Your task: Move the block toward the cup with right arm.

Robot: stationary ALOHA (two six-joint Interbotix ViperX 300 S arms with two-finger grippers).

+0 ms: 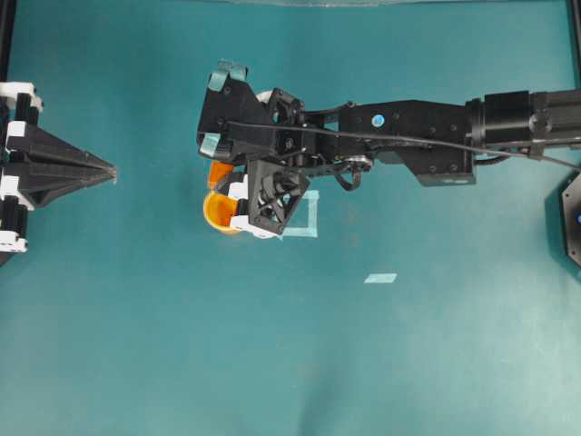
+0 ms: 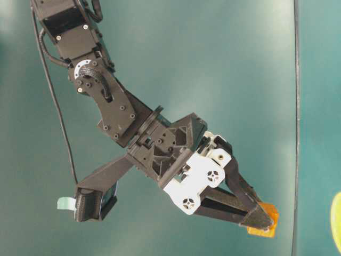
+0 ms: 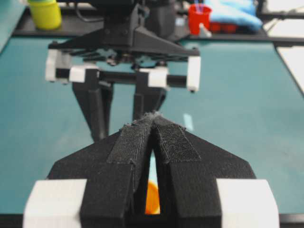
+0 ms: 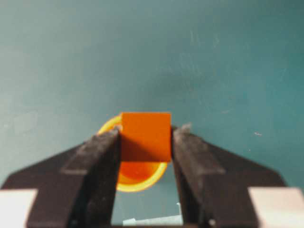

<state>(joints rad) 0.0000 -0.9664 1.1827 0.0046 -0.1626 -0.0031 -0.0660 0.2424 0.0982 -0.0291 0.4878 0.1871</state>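
Note:
My right gripper point(image 4: 146, 138) is shut on the block point(image 4: 146, 137), a small orange cube pinched between its two black fingers. The orange-yellow cup point(image 4: 138, 178) stands upright on the mat just beneath and behind the block in the right wrist view. From overhead, the block point(image 1: 219, 173) hangs right beside the cup point(image 1: 221, 213), whose right part is hidden under the right arm point(image 1: 408, 136). At table level the block point(image 2: 265, 219) shows at the fingertips and the cup point(image 2: 337, 214) is a sliver at the right edge. My left gripper point(image 1: 113, 171) rests shut at the far left.
A pale blue tape square point(image 1: 310, 214) lies partly under the right wrist, and a tape strip point(image 1: 380, 278) lies lower right. Beyond the table's far edge stand a yellow container point(image 3: 45, 13) and a red cup point(image 3: 198, 18).

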